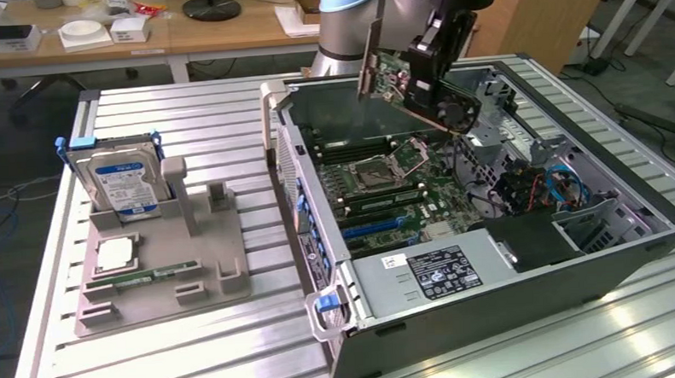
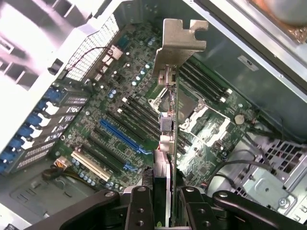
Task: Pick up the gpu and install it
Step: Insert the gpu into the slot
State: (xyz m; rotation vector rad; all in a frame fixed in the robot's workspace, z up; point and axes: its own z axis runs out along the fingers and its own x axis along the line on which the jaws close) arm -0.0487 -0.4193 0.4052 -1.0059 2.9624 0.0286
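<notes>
The gpu (image 1: 407,83), a dark card with a green board edge, a small fan and a silver end bracket, hangs tilted above the open computer case (image 1: 492,319). My gripper (image 1: 432,55) is shut on it from above. In the wrist view the gpu (image 2: 168,120) is seen edge-on between my fingers (image 2: 139,206), its silver bracket (image 2: 178,43) pointing away from me. It hovers over the motherboard (image 2: 115,96), clear of the board. The long blue slot (image 2: 122,136) lies beside the card's line, with black slots on either side.
A grey fixture tray (image 1: 205,284) on the slatted table at the exterior view's left holds a silver hard drive with a blue label (image 1: 124,181), a CPU (image 1: 115,252) and a green RAM stick (image 1: 153,272). Inside the case sit the power supply (image 1: 433,274) and cable bundles (image 1: 542,188).
</notes>
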